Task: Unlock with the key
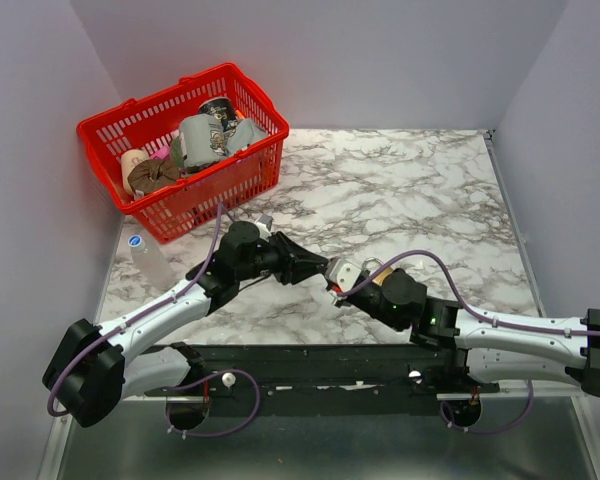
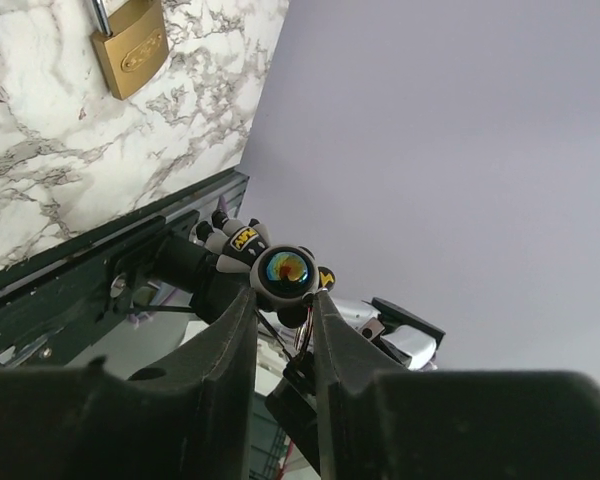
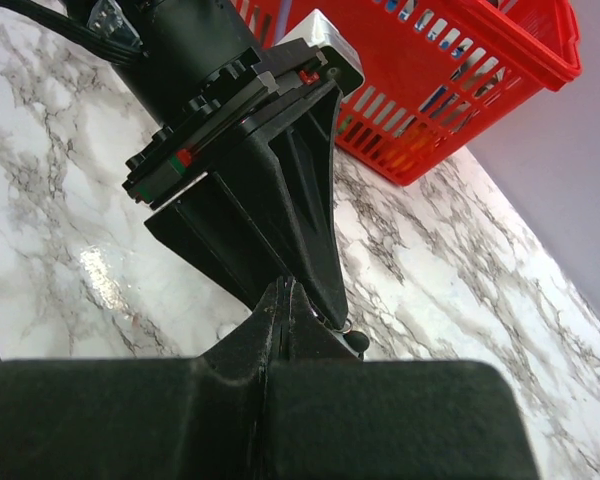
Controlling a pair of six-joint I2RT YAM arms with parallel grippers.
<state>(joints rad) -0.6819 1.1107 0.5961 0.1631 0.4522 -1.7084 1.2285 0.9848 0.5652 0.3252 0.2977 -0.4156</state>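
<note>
Key position: the key (image 3: 357,342) – a small black head with a wire ring – sits just beside the right gripper's tips, where the left gripper's tips meet them, above the marble table (image 1: 420,190).
Right gripper (image 3: 285,290): fingers pressed together; a pinch on the blade cannot be confirmed.
Left gripper (image 1: 322,268): fingers narrowly apart with the ring in the gap – contact cannot be told.
Keys: one.
Padlocks: one brass padlock (image 2: 130,45), lying on the table.
Baskets: one red basket (image 1: 155,97), far left corner.

One red basket (image 1: 215,190), one clear bottle (image 1: 148,258), one brass padlock (image 2: 130,45) and two robot arms (image 1: 170,310) (image 1: 520,335) on one marble table (image 1: 420,190)
</note>
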